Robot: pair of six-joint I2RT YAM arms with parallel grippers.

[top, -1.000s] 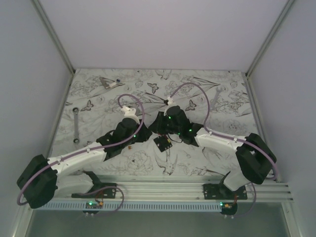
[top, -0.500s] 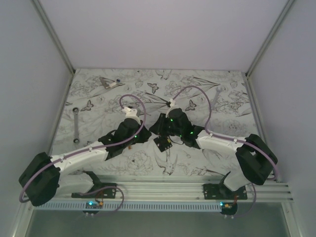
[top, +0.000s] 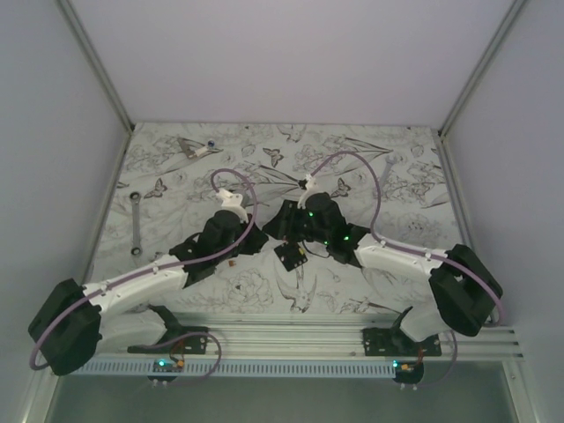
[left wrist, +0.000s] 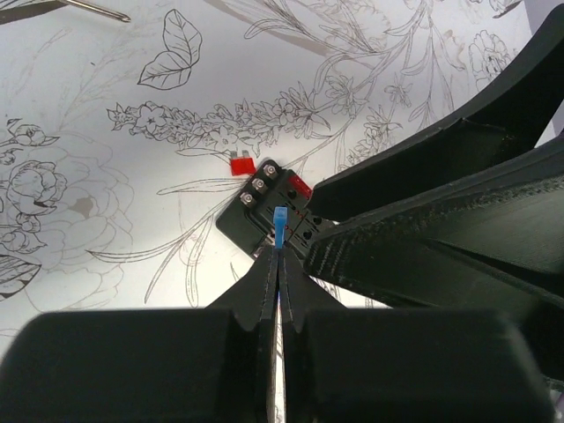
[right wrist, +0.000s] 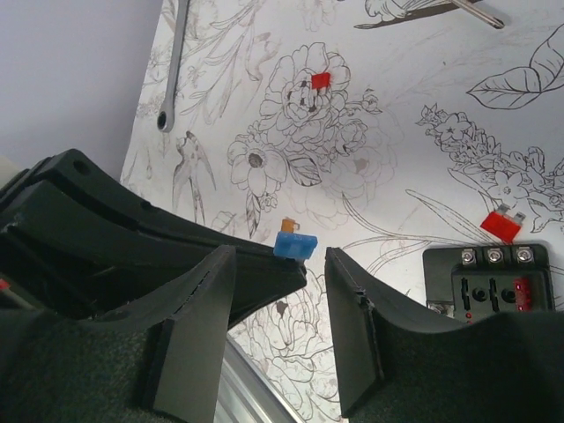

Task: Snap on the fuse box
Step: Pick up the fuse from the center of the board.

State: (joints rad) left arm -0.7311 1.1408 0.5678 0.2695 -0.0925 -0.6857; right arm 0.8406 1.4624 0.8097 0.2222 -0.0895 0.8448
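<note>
The left claw [left wrist: 278, 261] is pinched shut on a blue fuse [left wrist: 279, 226], close to the fuse box [left wrist: 261, 204]. The right claw [right wrist: 280, 264] stands open and empty. The box lies on a floral sheet [top: 176, 189] between white walls [top: 291, 62]. Since a second ago, the right arm's elbow has swung outward.

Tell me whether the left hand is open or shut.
Shut on a blue fuse: the left hand has its fingers pressed together, with the fuse pinched at their tips.
</note>
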